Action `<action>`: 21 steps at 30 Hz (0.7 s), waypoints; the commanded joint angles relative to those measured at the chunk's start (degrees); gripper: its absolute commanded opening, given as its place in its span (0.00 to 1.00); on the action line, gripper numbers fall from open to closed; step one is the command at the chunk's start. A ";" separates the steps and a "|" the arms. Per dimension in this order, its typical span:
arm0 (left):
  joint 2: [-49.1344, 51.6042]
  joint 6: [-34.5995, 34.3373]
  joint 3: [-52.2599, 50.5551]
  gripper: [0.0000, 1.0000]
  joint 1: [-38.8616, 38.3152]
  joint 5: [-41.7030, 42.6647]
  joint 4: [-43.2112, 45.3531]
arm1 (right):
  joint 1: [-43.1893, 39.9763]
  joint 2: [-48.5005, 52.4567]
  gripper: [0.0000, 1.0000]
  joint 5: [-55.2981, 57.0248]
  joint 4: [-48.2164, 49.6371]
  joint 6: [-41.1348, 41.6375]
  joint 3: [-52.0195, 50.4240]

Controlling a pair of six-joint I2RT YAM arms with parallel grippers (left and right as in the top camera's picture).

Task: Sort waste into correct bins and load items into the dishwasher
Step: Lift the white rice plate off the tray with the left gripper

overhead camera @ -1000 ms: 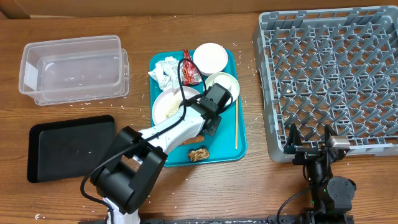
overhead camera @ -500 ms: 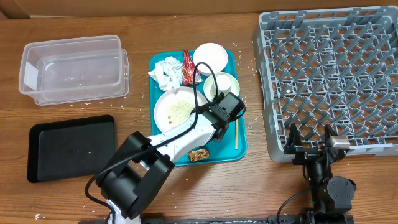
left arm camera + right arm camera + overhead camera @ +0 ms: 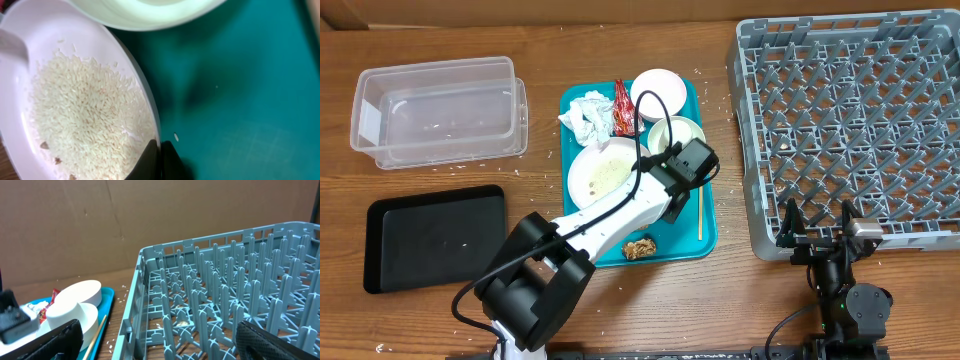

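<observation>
My left gripper is shut on the right rim of the pale pink bowl, which holds rice; one finger is inside the rim, the other over the teal tray. Overhead, the left gripper covers that rim of the pink bowl. Behind it stand the pale green bowl and a white cup. A crumpled napkin and a red wrapper lie at the tray's back, a brown lump at its front. My right gripper stands open at the grey dish rack's front edge.
A clear tub sits at the back left, with a black tray in front of it. A thin tan stick lies along the teal tray's right side. Rice grains are scattered on the wood.
The left gripper has shifted right and slightly back, onto the pink bowl's right rim, and its jaws have closed there. The right arm has not moved.
</observation>
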 commanded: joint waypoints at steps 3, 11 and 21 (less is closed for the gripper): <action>0.07 -1.99 6.82 0.04 -0.04 -2.12 -4.76 | 0.31 -0.46 1.00 0.52 0.35 -0.37 -0.59; 0.07 -4.11 12.63 0.04 0.00 -5.57 -12.48 | 0.31 -0.46 1.00 0.52 0.35 -0.37 -0.59; 0.07 -12.94 18.10 0.04 2.36 -8.57 -21.88 | 0.31 -0.46 1.00 0.52 0.35 -0.37 -0.59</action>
